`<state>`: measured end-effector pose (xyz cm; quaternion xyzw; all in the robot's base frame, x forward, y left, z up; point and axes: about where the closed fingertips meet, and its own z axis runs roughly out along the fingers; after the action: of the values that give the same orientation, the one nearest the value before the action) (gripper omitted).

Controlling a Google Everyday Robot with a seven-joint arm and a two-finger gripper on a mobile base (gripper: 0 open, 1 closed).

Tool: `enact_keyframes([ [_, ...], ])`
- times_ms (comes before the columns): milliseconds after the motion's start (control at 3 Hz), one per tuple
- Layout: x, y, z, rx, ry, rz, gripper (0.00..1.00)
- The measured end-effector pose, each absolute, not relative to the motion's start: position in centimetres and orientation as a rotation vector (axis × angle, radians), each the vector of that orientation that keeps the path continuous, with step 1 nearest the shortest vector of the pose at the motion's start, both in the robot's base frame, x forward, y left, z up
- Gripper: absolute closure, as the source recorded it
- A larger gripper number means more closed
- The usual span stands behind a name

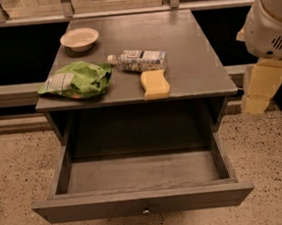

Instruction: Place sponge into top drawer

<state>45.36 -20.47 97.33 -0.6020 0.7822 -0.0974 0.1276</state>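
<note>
The pale yellow sponge [155,84] lies on the grey table top [190,56] at its front edge, just below a plastic bottle. The top drawer [144,203] is pulled fully open under the table, with its inside bare and a small metal knob [146,211] on its front panel. My gripper [260,91], with pale yellow blocky fingers, hangs at the far right beyond the table's right corner. It is well to the right of the sponge and above the floor.
A plastic bottle [139,60] lies on its side at mid-table. A green chip bag [76,79] sits at the front left. A white bowl [80,39] stands at the back left. Speckled floor surrounds the drawer.
</note>
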Motion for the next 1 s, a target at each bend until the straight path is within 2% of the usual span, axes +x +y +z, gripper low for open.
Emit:
enact_keyframes([
  [667, 46.5, -19.3, 97.4, -1.743, 2.23, -0.256, 0.0],
  [1000, 49.9, -16.6, 96.4, -1.707, 2.173, -0.182, 0.0],
])
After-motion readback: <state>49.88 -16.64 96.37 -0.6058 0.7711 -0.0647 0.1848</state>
